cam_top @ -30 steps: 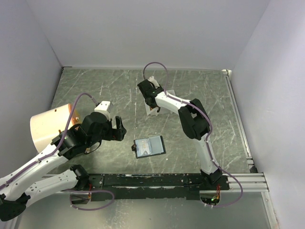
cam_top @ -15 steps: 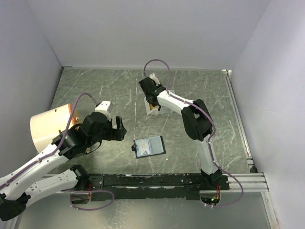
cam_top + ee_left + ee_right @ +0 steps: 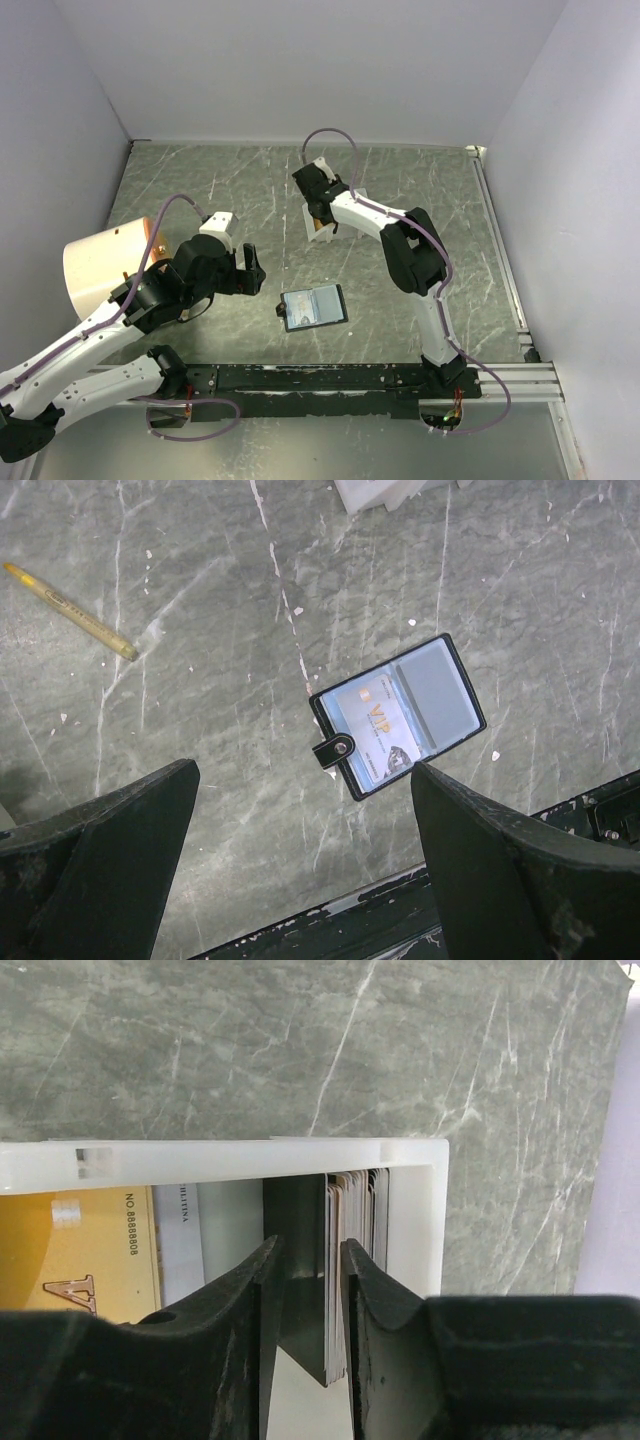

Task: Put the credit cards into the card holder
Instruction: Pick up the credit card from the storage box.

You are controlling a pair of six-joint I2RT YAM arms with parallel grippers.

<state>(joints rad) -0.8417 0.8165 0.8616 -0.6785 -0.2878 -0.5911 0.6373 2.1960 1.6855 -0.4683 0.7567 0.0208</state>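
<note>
Right hand point(image 3: 312, 1260) narrowly astride credit cards point(image 3: 360, 1210) in white box point(image 3: 415, 1210), grip unclear | left hand point(image 3: 303, 780) wide open | risk: tightly packed cards may lift together.

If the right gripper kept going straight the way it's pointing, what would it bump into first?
Probably the dark card standing between the jaws of the right gripper in the white box, beside the card stack; the box's far wall lies just beyond. Depth is unclear.
</note>
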